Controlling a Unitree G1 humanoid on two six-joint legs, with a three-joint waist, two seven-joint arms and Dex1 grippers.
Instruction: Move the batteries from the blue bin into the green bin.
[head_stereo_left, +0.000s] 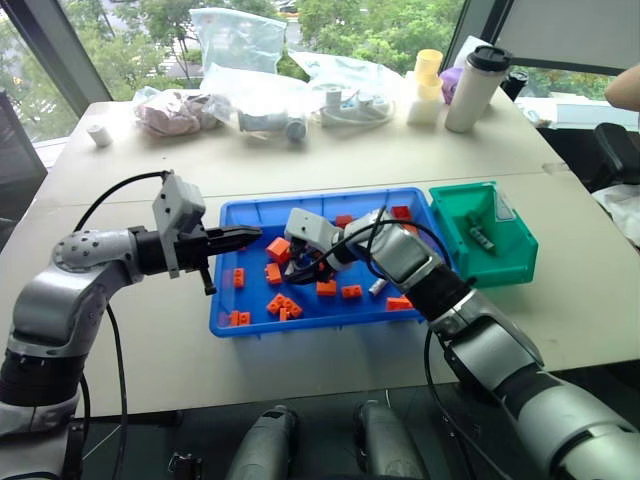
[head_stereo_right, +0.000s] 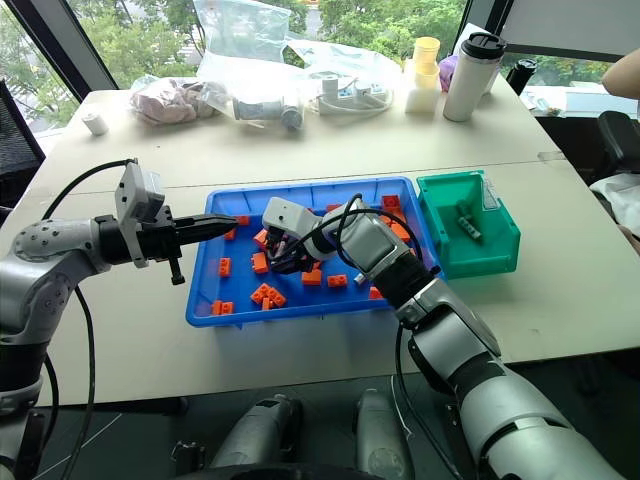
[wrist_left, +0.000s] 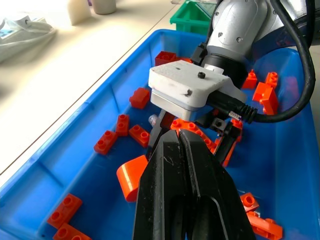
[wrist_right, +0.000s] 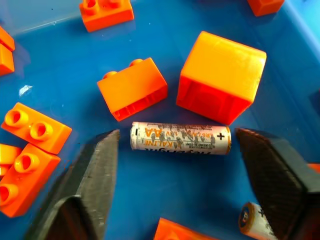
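Silver battery (wrist_right: 180, 138), worn orange print

The blue bin (head_stereo_right: 200, 300) sits on the surface (head_stereo_right: 300, 150) and holds scattered orange bricks (head_stereo_right: 265, 294). The green bin (head_stereo_right: 500, 245) stands touching its right side, with a battery (head_stereo_right: 466, 223) inside. The right end effector (head_stereo_right: 280, 258) reaches down among the bricks. The left end effector (head_stereo_right: 222, 227) hovers over the blue bin's left rim.

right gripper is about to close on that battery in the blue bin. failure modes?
1. The silver-grey cylindrical battery lies lengthwise between the right gripper's open black fingers, so they would meet its ends and it may pop out.
2. The orange plastic bricks sit close by and may get caught.
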